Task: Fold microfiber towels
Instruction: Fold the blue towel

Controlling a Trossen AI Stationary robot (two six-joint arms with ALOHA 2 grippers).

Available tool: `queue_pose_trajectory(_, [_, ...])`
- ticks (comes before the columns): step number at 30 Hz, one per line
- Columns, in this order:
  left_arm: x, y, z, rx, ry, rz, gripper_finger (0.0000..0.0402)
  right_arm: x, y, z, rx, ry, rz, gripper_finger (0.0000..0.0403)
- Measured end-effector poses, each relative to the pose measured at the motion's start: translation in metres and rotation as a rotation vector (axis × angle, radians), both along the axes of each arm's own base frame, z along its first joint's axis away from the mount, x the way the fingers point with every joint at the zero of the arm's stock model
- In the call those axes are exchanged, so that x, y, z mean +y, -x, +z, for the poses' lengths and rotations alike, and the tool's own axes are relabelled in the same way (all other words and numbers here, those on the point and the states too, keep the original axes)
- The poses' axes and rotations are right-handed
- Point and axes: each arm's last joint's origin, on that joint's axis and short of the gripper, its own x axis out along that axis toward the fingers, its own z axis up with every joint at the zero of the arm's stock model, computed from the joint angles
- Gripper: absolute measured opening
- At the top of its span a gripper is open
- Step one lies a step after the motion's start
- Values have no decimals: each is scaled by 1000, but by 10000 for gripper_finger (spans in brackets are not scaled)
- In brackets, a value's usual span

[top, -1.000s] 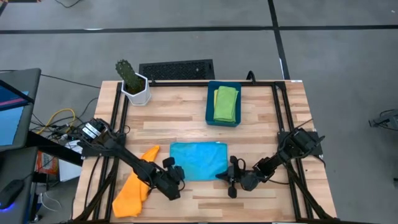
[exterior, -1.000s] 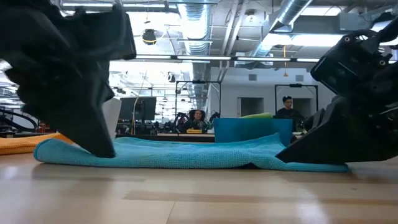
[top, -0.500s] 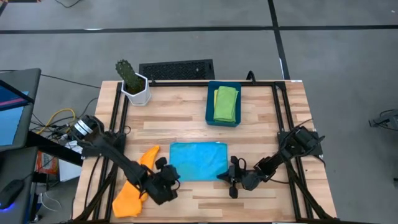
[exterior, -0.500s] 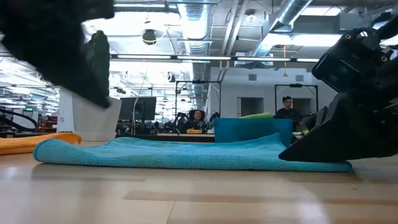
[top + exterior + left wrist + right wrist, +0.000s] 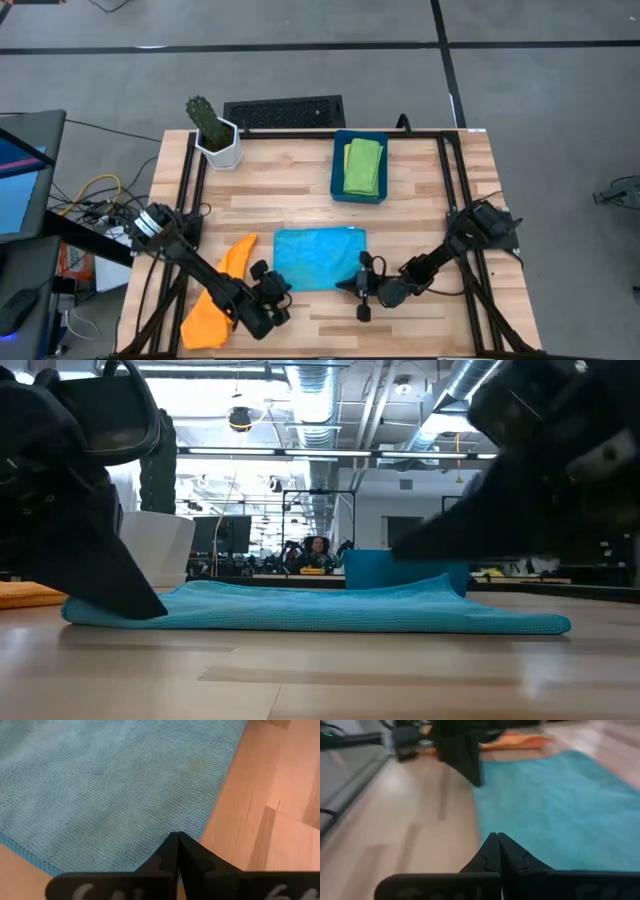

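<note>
Two tools, left tool (image 5: pixel 272 291) and right tool (image 5: pixel 362 287), pressed shut and empty at the near corners of the blue towel (image 5: pixel 320 258), lying flat mid-bench (image 5: pixel 280 195). Left back down at its corner after lifting; right shifted inward; next fold likely pending. Orange towel (image 5: pixel 215 300) bunched beside. Green towel (image 5: pixel 363 166) in bin (image 5: pixel 337 172), seen only from above.

The blue towel (image 5: pixel 115 785) is soft cloth with a fine looped, matt pile. The table (image 5: pixel 280 195) is pale planked wood, smooth with a slight sheen. The left gripper (image 5: pixel 177 851) fingers look matt black plastic.
</note>
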Motion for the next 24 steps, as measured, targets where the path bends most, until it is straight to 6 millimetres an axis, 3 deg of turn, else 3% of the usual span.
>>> queue_pose_trajectory(8, [-3, 5, 1, 39, 3, -37, 0, 2, 1, -36, 94, -45, 2, 10])
queue_pose_trajectory(12, [-1, 6, 8, 45, -1, -61, 0, 2, 5, -40, 107, -44, -15, 10])
queue_pose_trajectory(20, [3, 12, 30, 71, -12, -93, 0, -1, 3, -23, 88, -34, 11, 11])
queue_pose_trajectory(24, [3, 10, 44, 32, -16, -101, 0, 3, 2, 5, 10, -55, 38, 16])
